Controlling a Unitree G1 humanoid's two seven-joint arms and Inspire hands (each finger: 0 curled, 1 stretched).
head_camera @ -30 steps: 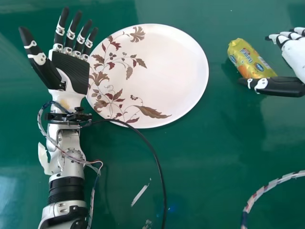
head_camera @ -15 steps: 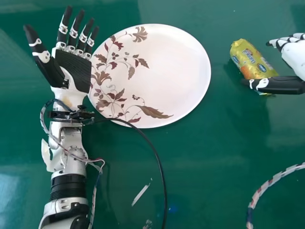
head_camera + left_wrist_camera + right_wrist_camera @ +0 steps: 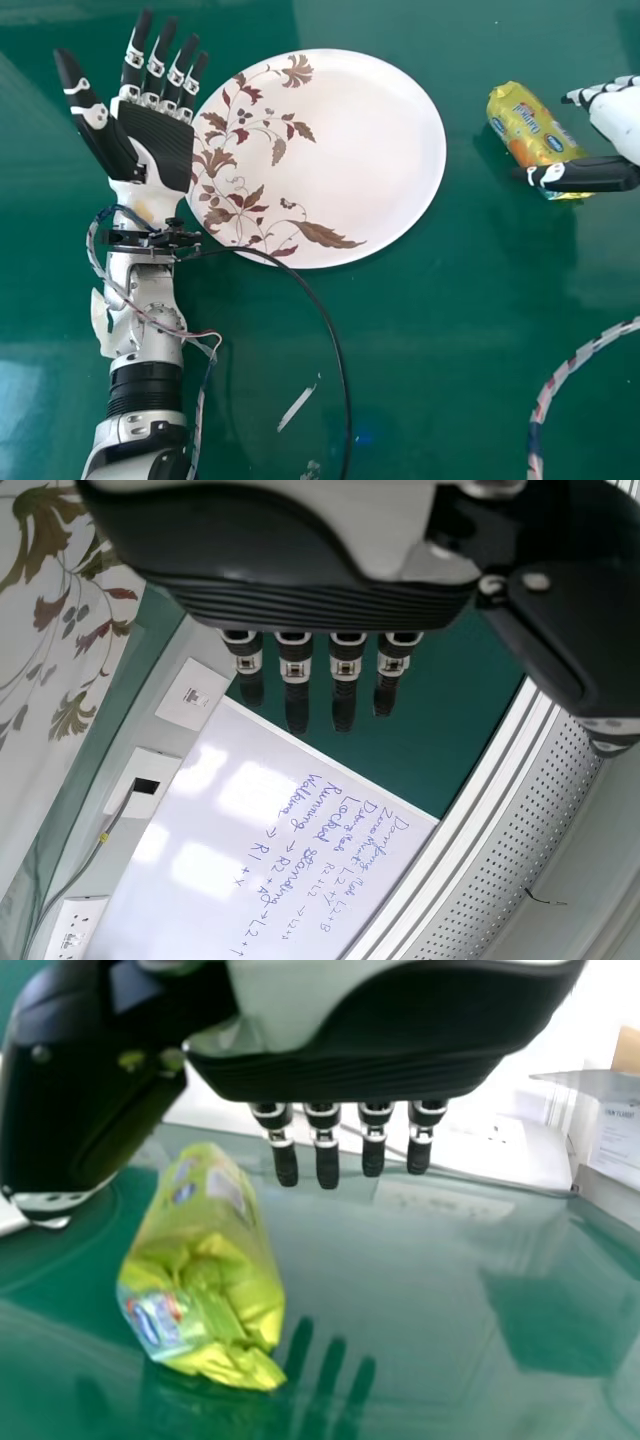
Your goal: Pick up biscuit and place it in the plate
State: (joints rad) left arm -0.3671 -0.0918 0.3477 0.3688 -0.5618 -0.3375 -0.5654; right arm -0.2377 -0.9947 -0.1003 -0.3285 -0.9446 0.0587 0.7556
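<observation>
I hold my right hand with fingers spread, likely so the biscuit by its thumb fits between; the plate lies beside my left hand's spread fingers

On my right I see a plump yellow biscuit packet with blue labels, lying on its side, aslant on the surface, one end crinkled. To its left, apart from it, a round white plate lies flat before me (brown and dark-red leafy sprays brighten its left side).
</observation>
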